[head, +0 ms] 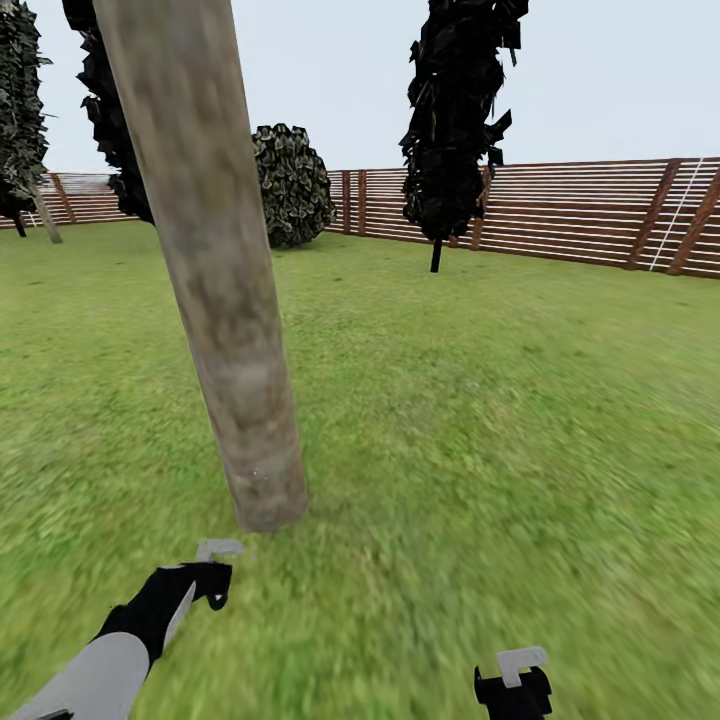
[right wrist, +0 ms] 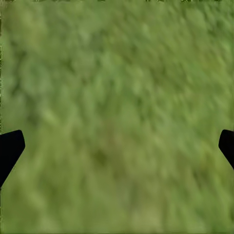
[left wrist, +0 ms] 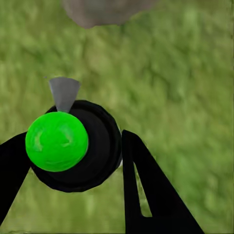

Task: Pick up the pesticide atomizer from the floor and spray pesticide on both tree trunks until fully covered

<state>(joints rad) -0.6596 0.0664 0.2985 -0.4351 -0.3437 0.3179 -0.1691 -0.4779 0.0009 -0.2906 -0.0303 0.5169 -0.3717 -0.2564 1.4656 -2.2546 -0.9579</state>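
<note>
The pesticide atomizer (left wrist: 92,161) is a round black body with a bright green cap and a grey nozzle; my left gripper (left wrist: 75,139) is shut on it, one black finger on each side. In the head view my left gripper (head: 200,583) is low over the grass, near the foot of a thick, mottled grey-brown tree trunk (head: 215,300) that leans slightly left. The trunk's base (left wrist: 105,10) also shows in the left wrist view. My right gripper (head: 515,685) hangs open over bare lawn (right wrist: 117,97).
Green lawn (head: 500,420) stretches on all sides. A brown slatted fence (head: 590,210) runs along the back. A dark slim tree (head: 455,120) and a round bush (head: 292,185) stand near it. A thinner leaning trunk (head: 45,215) stands far left.
</note>
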